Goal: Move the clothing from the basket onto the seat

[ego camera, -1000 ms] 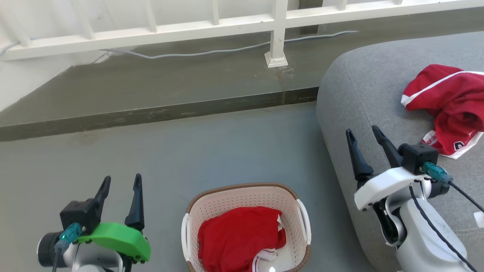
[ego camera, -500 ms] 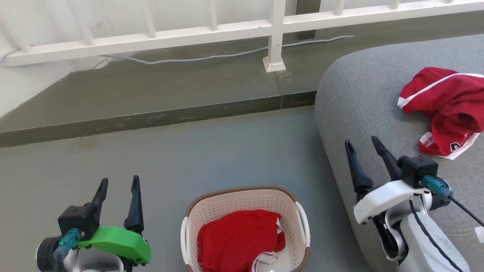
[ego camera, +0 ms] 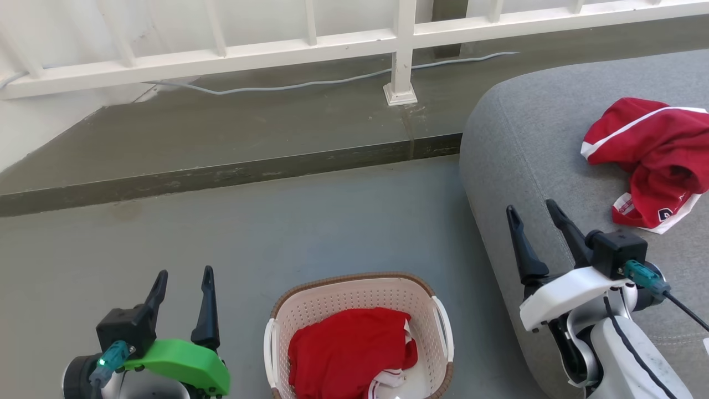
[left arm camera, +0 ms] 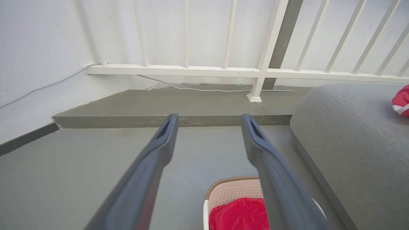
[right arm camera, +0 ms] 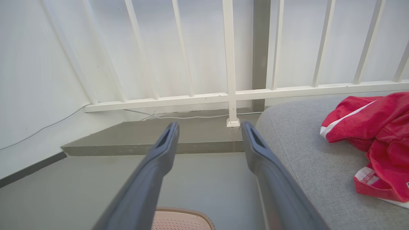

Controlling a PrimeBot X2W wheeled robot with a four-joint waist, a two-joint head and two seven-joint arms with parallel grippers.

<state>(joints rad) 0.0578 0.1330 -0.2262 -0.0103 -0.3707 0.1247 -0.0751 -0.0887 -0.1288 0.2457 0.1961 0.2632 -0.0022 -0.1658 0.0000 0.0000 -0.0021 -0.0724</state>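
A cream perforated basket (ego camera: 310, 302) with a brown rim stands on the floor at the bottom middle of the head view, with red clothing (ego camera: 346, 352) bunched inside it. The basket (left arm camera: 228, 193) and its clothing (left arm camera: 238, 215) also show in the left wrist view. Another red piece of clothing (ego camera: 648, 155) with white stripes lies on the grey seat (ego camera: 526, 138) at the right, seen as well in the right wrist view (right arm camera: 377, 137). My left gripper (ego camera: 183, 277) is open and empty, left of the basket. My right gripper (ego camera: 530, 209) is open and empty, over the seat's left edge.
A raised concrete step (ego camera: 221, 172) runs across behind the basket. A white railing (ego camera: 399, 50) with a floor-mounted post stands on it, and a grey cable (ego camera: 310, 83) lies along its base. Open grey floor (ego camera: 277, 233) lies between the step and the basket.
The head camera tipped slightly, so the scene shifted down. The left gripper sits a little lower and further right in view; the right gripper also sits a little lower. Both stay open and the clothing is unmoved.
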